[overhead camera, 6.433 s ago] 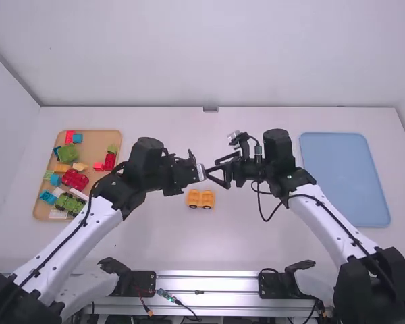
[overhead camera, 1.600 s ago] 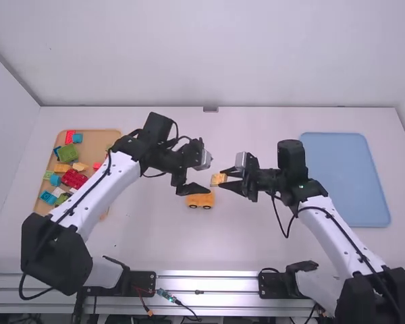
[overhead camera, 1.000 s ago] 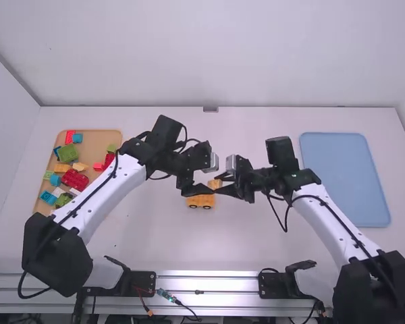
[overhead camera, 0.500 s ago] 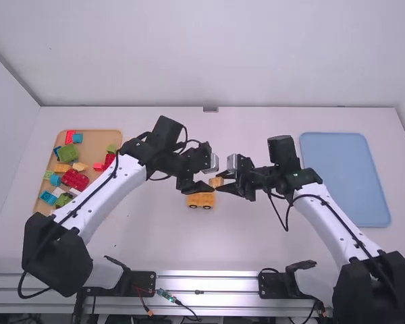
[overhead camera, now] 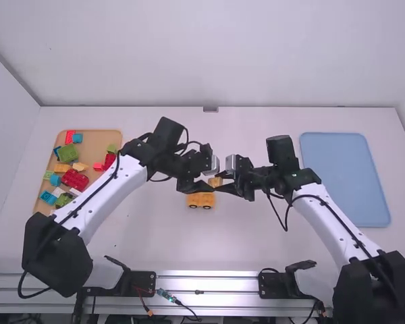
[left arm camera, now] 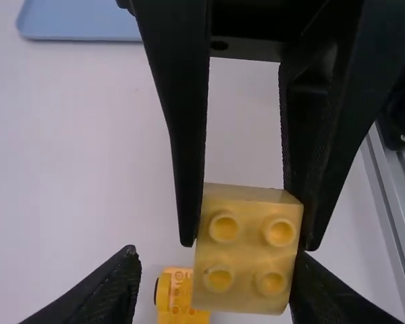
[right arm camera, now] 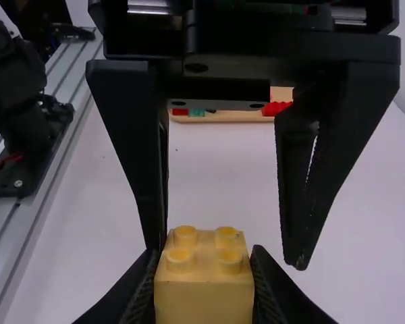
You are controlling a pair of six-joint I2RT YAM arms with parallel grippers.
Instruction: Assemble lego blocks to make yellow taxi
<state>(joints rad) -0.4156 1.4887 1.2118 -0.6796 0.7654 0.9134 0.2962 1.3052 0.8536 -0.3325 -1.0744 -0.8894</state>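
Right gripper (right arm camera: pixel 203 260): closed on a yellow block (left arm camera: pixel 248 251), held clear of the table (overhead camera: pixel 162 239), presumably for handover. Left gripper (left arm camera: pixel 214 260): at nine o'clock from its partner, fingers parted about the block, apparently placed to receive it. Wheeled yellow base (overhead camera: pixel 201 200): at seven o'clock from the block, wheels down, likely awaiting it.

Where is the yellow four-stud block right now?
In the high view, the block is near mid-picture, held by the right gripper, just up and right of the wheeled orange base.
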